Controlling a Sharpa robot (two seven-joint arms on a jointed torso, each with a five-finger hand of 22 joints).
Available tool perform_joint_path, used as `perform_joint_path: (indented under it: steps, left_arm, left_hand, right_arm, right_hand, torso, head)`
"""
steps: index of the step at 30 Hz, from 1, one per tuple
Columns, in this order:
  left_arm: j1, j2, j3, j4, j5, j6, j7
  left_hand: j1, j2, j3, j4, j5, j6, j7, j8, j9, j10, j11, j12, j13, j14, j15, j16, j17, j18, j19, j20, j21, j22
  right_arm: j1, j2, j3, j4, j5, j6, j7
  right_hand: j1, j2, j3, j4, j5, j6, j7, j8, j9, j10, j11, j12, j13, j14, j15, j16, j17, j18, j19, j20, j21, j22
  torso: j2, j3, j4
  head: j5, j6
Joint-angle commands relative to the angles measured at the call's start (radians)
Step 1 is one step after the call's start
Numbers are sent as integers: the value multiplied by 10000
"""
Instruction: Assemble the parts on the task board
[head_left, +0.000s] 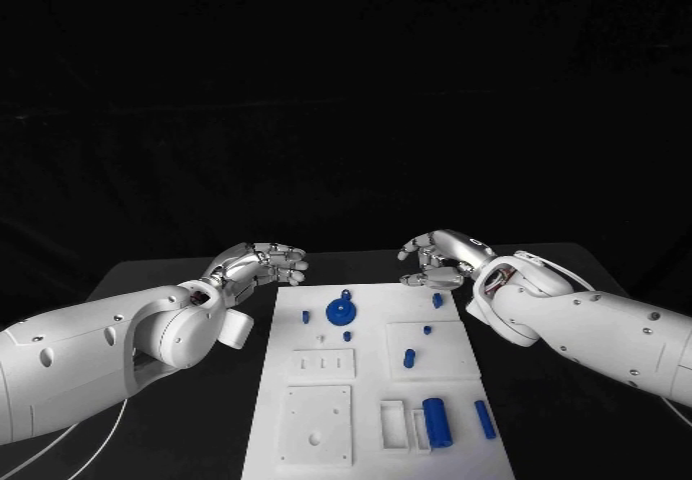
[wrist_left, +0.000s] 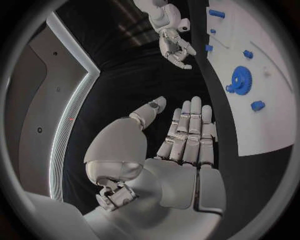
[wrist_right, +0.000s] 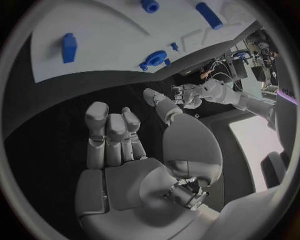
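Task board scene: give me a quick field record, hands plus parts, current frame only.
left hand: holds nothing, fingers apart, above the table beside the board's far left corner
right hand: holds nothing, fingers loosely curled, above the board's far right corner
task board: white plate, centre of the black table
blue gear: on the board's far part, untouched
large blue cylinder: lying near the board's near right end
thin blue pin: lying beside the cylinder, toward the board's right edge
progress: no part in hand

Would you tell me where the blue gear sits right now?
In the head view, the blue gear lies on the far part of the task board, between a small blue peg and the right hand.
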Motion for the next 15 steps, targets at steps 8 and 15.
perform_joint_path:
  steps: [8,15]
  left_arm:
    - [17,27,4,-106,45,189,91]
    - [14,35,2,-167,45,227,100]
  left_hand:
    - [9,13,-51,-4,29,81,220,-46,18,81,21,37,16,-26,61,-42,11,-51,-83,-18,66,-14]
    - [11,16,-49,-4,28,85,218,-46,20,87,18,38,18,-23,60,-42,13,-51,-83,-18,67,-14]
  right_arm:
    - [6,-701,12,-775,1308,1910,912]
    - [-50,-719,8,-1173,1485,2297,898]
  right_hand:
    - [243,78,-194,-11,104,-7,56,59,14,-106,-11,52,-19,-33,39,-33,38,848,-96,-37,-43,178]
    - [420,24,-273,-17,91,-27,54,50,11,-213,-13,-24,-87,-56,39,-43,48,848,-146,-50,-51,184]
  torso:
    - [-48,88,-118]
    - [-19,71,-94]
  head:
    - [-148,58]
    - [-237,50]
